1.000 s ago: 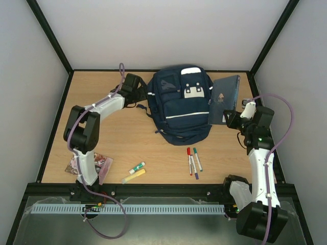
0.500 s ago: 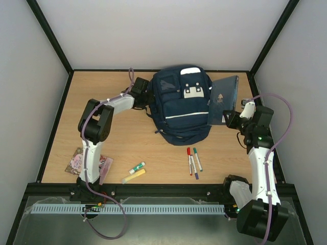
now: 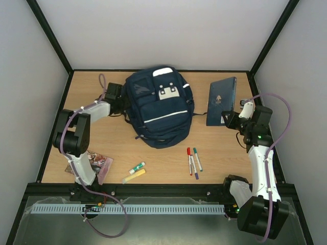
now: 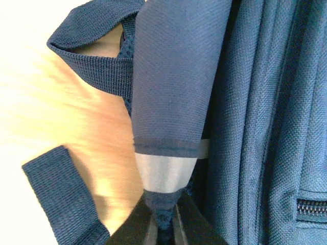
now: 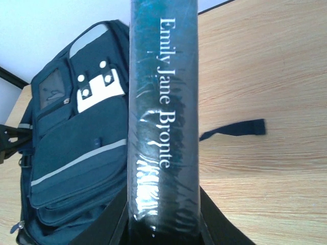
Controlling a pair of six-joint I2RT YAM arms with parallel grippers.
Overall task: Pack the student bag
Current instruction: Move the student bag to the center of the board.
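The soft bag (image 3: 158,109) sags, so your left tool (image 4: 162,220) pinches its strap (image 4: 171,76); your right tool (image 5: 162,217) grips the stiff book (image 5: 162,102).

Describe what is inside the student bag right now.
Nothing inside shows. The student bag lies front-up on the table; only its outer pockets, white stripes and square patch are visible. Its fabric covers the interior, so any contents are hidden.

In the right wrist view the book (image 5: 163,102) shows us only its spine, the lower end cut off by the picture's edge. The left arm (image 3: 71,133) hides part of the pink packet (image 3: 102,164). We find the pens (image 3: 193,161) too small to read, and the backpack (image 4: 255,127) overflows the left wrist view
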